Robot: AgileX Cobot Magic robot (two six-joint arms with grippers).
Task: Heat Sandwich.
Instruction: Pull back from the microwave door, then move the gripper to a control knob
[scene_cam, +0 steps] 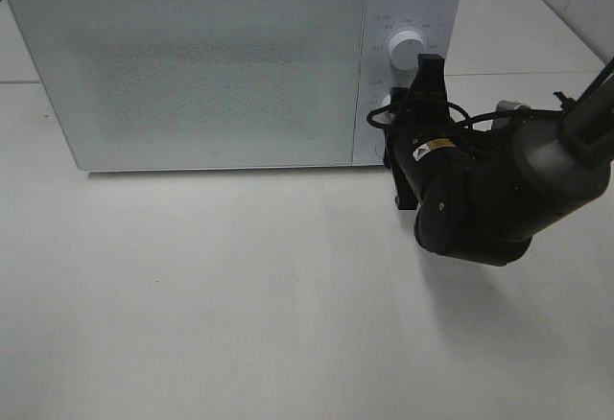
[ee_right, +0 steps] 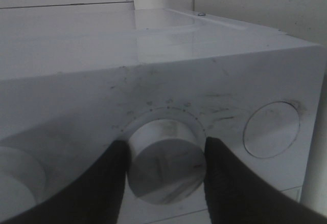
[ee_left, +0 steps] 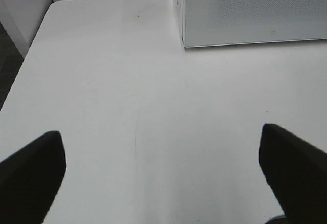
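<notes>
The sandwich is out of view. The white microwave [scene_cam: 192,65] stands at the back of the table with its door closed. My right gripper [scene_cam: 391,113] reaches onto the control panel and is shut on the lower knob [ee_right: 166,160]; its two black fingers [ee_right: 102,183] press on either side of the knob. The upper knob [scene_cam: 405,48] is free. In the left wrist view my left gripper [ee_left: 161,134] hangs open over the bare tabletop with nothing between its fingers, and a corner of the microwave [ee_left: 245,14] shows ahead of it. The left arm does not show in the exterior view.
A round button [ee_right: 271,129] sits on the panel beside the gripped knob. The white tabletop [scene_cam: 240,305] spreads in front of the microwave. The table's left edge [ee_left: 20,70] drops to a dark floor. My right arm [scene_cam: 499,180] comes in from the right.
</notes>
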